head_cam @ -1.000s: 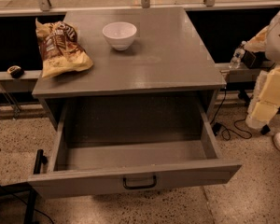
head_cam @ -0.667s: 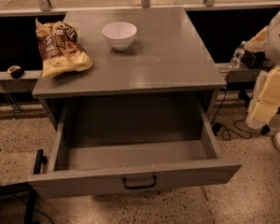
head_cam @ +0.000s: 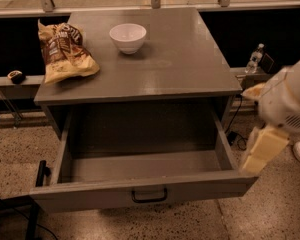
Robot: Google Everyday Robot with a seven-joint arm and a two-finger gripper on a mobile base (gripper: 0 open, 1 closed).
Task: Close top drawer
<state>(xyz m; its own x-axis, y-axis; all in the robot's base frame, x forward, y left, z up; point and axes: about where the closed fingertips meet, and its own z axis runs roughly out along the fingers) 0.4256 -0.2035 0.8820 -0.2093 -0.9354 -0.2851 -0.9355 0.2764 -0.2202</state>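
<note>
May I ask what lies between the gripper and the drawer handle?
Camera view: only the top drawer's front panel; the gripper is beside its right corner.

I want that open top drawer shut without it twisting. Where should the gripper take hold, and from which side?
The black loop handle at the centre of the top drawer front, approached from the front: it is the only grippable feature on the flat panel. The gripper sits by the drawer's front corner at the view's right.
</note>
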